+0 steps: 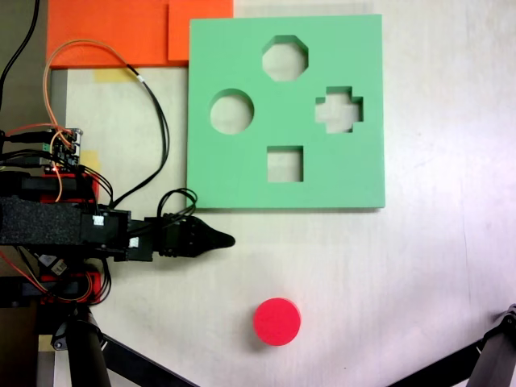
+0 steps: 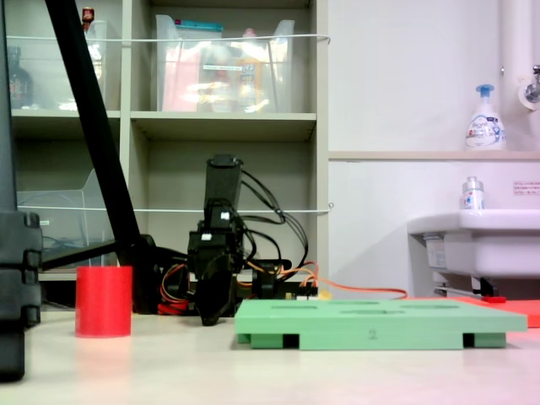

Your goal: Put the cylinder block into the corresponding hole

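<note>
In the first exterior view the arm [image 1: 64,226] reaches in from the first exterior view's left, lying low and level, and its gripper [image 1: 211,239] comes to a dark closed point that holds nothing. The tip sits just below the lower left corner of the green board [image 1: 242,177] and apart from it. In the second exterior view the gripper [image 2: 213,299] hangs with its tip down near the tabletop, just left of the board [image 2: 380,325].

The red cylinder [image 1: 277,321] stands upright on the pale table [image 1: 435,274], well below the board and to the lower right of the gripper, touching neither. In the second exterior view the cylinder [image 2: 104,301] stands to the left of the arm.

The round hole [image 1: 232,111] lies in the board's left part, beside octagonal, cross-shaped and square cut-outs.

An orange sheet [image 1: 113,32] lies at the board's upper left. Behind the table are shelves [image 2: 228,126] with clear bins, a white sink [image 2: 477,240] and a soap bottle [image 2: 485,118].
</note>
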Tool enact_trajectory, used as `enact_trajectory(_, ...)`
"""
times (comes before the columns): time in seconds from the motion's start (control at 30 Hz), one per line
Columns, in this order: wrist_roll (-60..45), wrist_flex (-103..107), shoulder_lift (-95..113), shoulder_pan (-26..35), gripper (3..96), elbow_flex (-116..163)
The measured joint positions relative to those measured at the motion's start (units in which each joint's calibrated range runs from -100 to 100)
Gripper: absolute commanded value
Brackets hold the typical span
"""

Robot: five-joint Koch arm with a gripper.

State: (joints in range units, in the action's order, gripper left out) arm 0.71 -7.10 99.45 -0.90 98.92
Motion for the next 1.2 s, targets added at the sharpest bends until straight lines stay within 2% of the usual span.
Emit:
enact_trajectory(0.6,0.0,0.0,0.0,0.0,49.5,0.0)
enact_trajectory(0.7,0.0,0.0,0.0,0.0,47.3,0.0)
enact_trajectory(0.77,0.6,0.0,0.0,-0.5,51.8,0.0)
enact_trajectory(0.87,3.6,0.0,0.0,-2.4,55.0,0.0)
enact_trajectory(0.93,5.9,-1.3,0.0,-2.9,54.6,0.2)
enact_trajectory(0.97,8.4,-3.4,0.0,-3.0,51.4,0.2)
enact_trajectory(1.2,34.7,-38.6,-0.1,-2.9,50.3,0.2)
